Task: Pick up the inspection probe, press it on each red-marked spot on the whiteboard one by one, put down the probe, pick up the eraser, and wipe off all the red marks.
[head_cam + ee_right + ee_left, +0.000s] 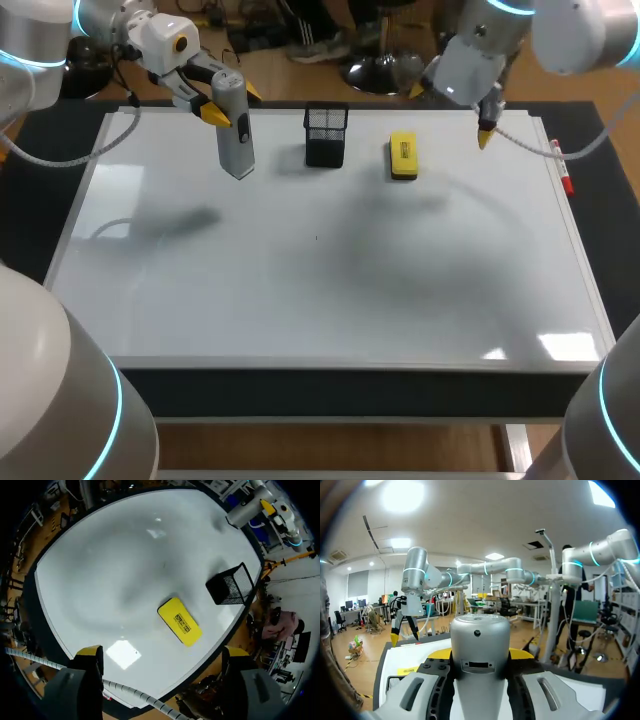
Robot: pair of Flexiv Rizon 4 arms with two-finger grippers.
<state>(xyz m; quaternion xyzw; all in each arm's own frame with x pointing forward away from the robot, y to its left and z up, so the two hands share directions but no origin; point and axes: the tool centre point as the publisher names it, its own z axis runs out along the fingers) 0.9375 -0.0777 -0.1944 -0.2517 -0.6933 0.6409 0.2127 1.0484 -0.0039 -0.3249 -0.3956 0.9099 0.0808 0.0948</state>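
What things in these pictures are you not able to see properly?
Red marks: in the head view the whiteboard shows only one tiny dark speck, too small to tell its colour.
Probe: in the left wrist view its lower end is cut off by the bottom edge of the picture.
Black mesh holder: in the head view its inside is too dark and small to check.

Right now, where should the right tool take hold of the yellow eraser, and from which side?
Probably its two long sides, from straight above: the eraser lies flat on the whiteboard, narrow across, with free space on both sides. The open right tool hangs near it.
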